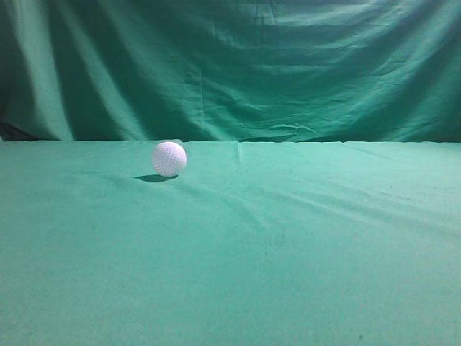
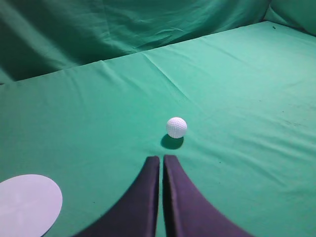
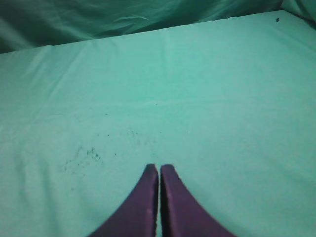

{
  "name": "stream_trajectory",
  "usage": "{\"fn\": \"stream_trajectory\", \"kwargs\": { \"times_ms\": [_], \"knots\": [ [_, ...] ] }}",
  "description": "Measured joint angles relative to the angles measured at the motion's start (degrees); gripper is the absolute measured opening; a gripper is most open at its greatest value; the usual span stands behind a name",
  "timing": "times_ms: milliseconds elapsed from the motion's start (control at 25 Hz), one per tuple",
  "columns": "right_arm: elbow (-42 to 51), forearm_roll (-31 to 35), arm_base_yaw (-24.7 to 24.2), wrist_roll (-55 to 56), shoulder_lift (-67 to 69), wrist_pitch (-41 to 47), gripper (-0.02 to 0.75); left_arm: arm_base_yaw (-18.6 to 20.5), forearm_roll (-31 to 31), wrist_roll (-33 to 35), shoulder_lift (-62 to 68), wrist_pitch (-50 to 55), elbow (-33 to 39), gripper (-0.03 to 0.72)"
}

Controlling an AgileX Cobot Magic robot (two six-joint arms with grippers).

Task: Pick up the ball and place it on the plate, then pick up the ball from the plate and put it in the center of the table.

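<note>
The white dimpled ball (image 1: 169, 158) rests on the light green table (image 1: 288, 252), left of the middle and toward the back in the exterior view. In the left wrist view the ball (image 2: 176, 127) lies a short way beyond my left gripper (image 2: 161, 158), which is shut and empty. The white plate (image 2: 27, 203) shows at the lower left of that view, flat on the cloth, apart from the ball. My right gripper (image 3: 159, 168) is shut and empty over bare cloth. Neither gripper shows in the exterior view.
A darker green, folded backdrop cloth (image 1: 230, 65) hangs behind the table's far edge. Faint creases run across the table cloth, and small dark specks (image 3: 84, 155) mark it in the right wrist view.
</note>
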Motion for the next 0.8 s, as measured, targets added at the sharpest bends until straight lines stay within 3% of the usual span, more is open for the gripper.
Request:
{"fn": "stream_trajectory", "kwargs": {
  "times_ms": [680, 800],
  "knots": [
    [0.00, -0.12, 0.00, 0.00, 0.00, 0.03, 0.000, 0.00, 0.00, 0.00, -0.13, 0.00, 0.00, 0.000],
    [0.00, -0.12, 0.00, 0.00, 0.00, 0.12, 0.000, 0.57, 2.33, -0.04, -2.37, 0.56, 0.00, 0.000]
  ]
}}
